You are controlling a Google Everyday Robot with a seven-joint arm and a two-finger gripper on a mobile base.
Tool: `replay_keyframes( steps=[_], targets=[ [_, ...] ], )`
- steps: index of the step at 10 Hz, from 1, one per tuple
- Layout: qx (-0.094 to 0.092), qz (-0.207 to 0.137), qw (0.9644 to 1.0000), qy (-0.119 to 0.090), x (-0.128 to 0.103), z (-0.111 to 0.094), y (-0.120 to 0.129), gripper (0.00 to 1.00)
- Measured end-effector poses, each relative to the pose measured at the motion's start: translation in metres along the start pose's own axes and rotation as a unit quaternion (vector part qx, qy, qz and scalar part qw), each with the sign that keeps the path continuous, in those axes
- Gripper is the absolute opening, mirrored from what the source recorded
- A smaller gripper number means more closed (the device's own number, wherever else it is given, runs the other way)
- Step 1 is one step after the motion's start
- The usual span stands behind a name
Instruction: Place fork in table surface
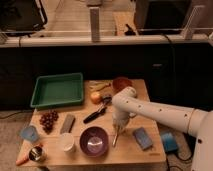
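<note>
The slim silver fork (115, 138) lies on the tan wooden table surface (127, 154), just right of the purple bowl (94, 140). My gripper (118, 129) points straight down at the end of the white arm, and its tips meet the fork's upper end. It is shut on the fork, whose lower part still rests on the wood. The fingers hide the top of the handle.
A green tray (57, 90) sits back left. A black-handled utensil (96, 114), an orange fruit (95, 97) and a brown bowl (121, 84) lie behind the gripper. A blue sponge (142, 137) is to its right. A white cup (66, 142), grapes (48, 120) and a can (35, 154) stand left.
</note>
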Motion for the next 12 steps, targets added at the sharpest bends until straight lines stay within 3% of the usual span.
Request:
replay_keyframes(
  steps=[4, 10, 12],
  targets=[
    [0.028, 0.027, 0.9992, 0.010, 0.022, -0.032, -0.003, 0.00],
    [0.030, 0.027, 0.9986, 0.035, 0.026, -0.101, 0.009, 0.00],
    [0.033, 0.028, 0.9983, 0.039, 0.022, -0.115, 0.015, 0.00]
  ],
)
